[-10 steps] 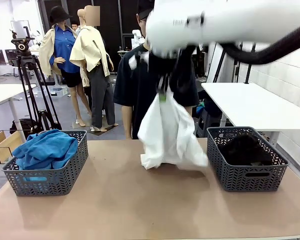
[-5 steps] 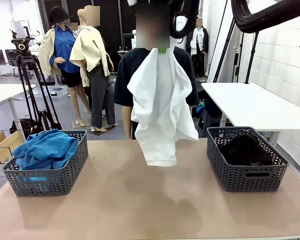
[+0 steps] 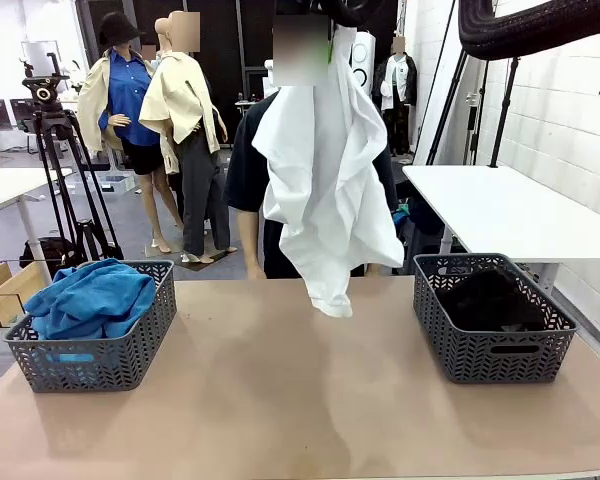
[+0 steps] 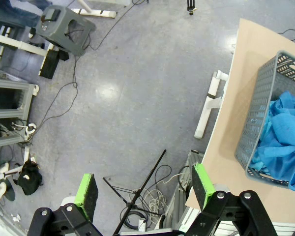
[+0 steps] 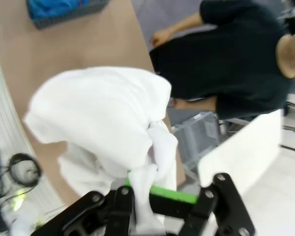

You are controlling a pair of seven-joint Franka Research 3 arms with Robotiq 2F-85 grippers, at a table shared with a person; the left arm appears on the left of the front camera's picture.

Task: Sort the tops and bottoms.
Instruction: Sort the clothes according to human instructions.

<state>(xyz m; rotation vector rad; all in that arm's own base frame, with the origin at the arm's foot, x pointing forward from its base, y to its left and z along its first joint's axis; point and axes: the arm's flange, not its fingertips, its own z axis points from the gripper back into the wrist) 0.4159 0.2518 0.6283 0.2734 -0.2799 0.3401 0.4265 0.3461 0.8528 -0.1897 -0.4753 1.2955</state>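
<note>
A white top [image 3: 325, 180] hangs high over the middle of the table, its hem clear of the tabletop. My right gripper [image 5: 152, 194] is shut on its upper edge, and the cloth [image 5: 103, 128] bunches in front of the fingers. Blue tops [image 3: 92, 297] fill the left grey basket [image 3: 100, 358]. The black bottoms [image 3: 490, 298] lie in the right grey basket [image 3: 490, 350]. My left gripper [image 4: 145, 187] stands open off the table's left side, above the floor, with the blue tops [image 4: 285, 142] in their basket [image 4: 258, 105] to its right.
A person in a black T-shirt [image 3: 248, 170] stands at the far side behind the hanging top. A tripod [image 3: 55, 170] stands back left and a white table [image 3: 500, 215] back right. Cables and stands lie on the floor [image 4: 113, 98] under the left gripper.
The right gripper has lifted the white top from the tabletop up toward the top of the front view; its hem now hangs free. The baskets have not moved.
</note>
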